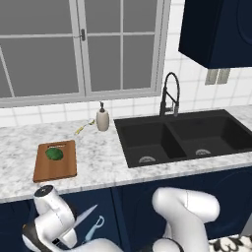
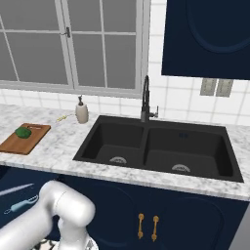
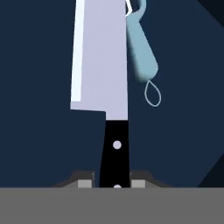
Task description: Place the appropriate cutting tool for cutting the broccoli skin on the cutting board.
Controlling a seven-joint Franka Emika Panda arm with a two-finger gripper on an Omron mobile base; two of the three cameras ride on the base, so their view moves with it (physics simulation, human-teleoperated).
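From the left base view I see the knife (image 1: 84, 216) low before the cabinets beside the peeler (image 1: 94, 228); broccoli (image 1: 54, 154) sits on the board (image 1: 55, 170); right base view shows the blade (image 2: 15, 190) above the peeler; in the hand view my gripper (image 3: 113, 181) clamps the knife's black handle.

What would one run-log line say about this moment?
gripper: jaws either side of black-handled silver-bladed knife | light blue peeler: beside blade | small dark green broccoli: on reddish-brown wooden cutting board | knife not yet on board
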